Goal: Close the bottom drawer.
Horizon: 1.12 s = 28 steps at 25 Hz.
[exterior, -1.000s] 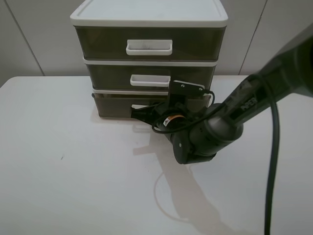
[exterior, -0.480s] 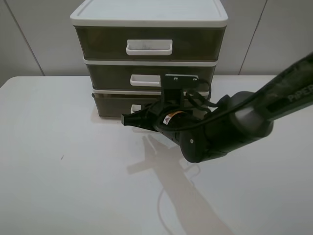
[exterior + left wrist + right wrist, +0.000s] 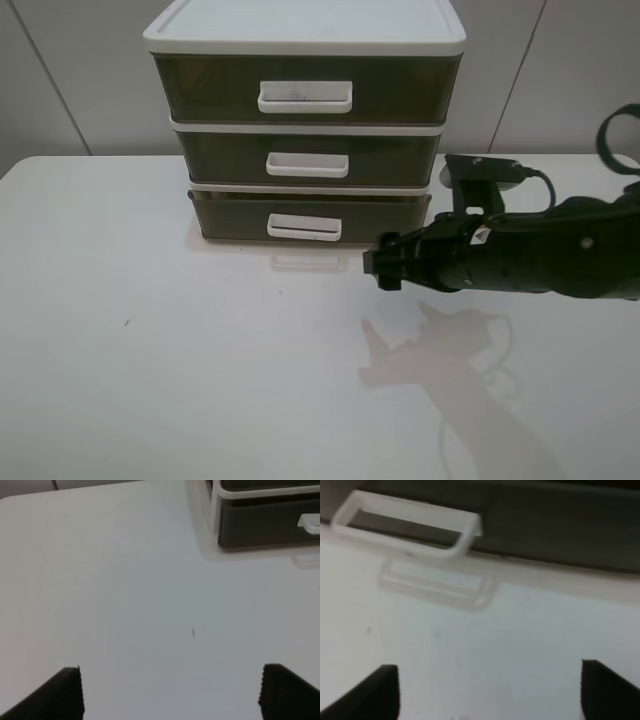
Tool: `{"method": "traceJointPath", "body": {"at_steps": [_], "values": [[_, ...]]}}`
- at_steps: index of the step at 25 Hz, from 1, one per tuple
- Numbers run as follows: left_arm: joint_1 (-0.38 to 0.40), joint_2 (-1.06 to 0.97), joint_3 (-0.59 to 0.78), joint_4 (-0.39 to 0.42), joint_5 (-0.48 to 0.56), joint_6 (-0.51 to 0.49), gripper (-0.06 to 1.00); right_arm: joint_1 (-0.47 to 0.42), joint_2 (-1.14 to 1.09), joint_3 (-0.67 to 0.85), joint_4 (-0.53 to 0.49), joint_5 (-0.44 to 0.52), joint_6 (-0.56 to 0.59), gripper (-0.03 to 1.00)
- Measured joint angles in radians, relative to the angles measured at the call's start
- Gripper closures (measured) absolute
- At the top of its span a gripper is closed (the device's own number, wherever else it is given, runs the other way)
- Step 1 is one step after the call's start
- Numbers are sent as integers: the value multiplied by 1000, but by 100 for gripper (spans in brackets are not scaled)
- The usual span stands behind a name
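Observation:
The bottom drawer is the lowest smoky-brown tier of the white-framed unit. Its white loop handle is uncovered. My right gripper hovers low over the table, in front of the drawer's right part, a short way off and touching nothing. In the right wrist view the right gripper is open and empty, with its fingertips wide apart, facing the handle and drawer front. My left gripper is open and empty over bare table, far from the drawer; the exterior view does not show it.
The unit stands at the back of the white table, against a grey wall. The middle drawer and top drawer sit above the bottom one. The right arm's black cable loops at the far right. A small dark speck marks the table.
My right gripper has drawn back from the bottom drawer's handle and swung right, leaving the handle uncovered. The drawer front has not visibly shifted.

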Motion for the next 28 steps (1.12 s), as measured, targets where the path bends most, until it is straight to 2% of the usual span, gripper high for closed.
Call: {"method": "traceJointPath", "body": {"at_steps": [5,12,18,21,25,28], "values": [[0,0,0,0,0,0,23,-227,-235,25,-50,248,2,23],[0,0,0,0,0,0,23,-405,-641,25,-201,555,96,23],[0,0,0,0,0,0,23,-432,-983,-33,-387,866,235,23],[0,0,0,0,0,0,23,-432,-1115,-87,-443,1000,254,23],[0,0,0,0,0,0,23,-432,-1246,-110,-463,1088,254,23],[0,0,0,0,0,0,23,-432,-1320,-109,-498,1096,254,23]]}}
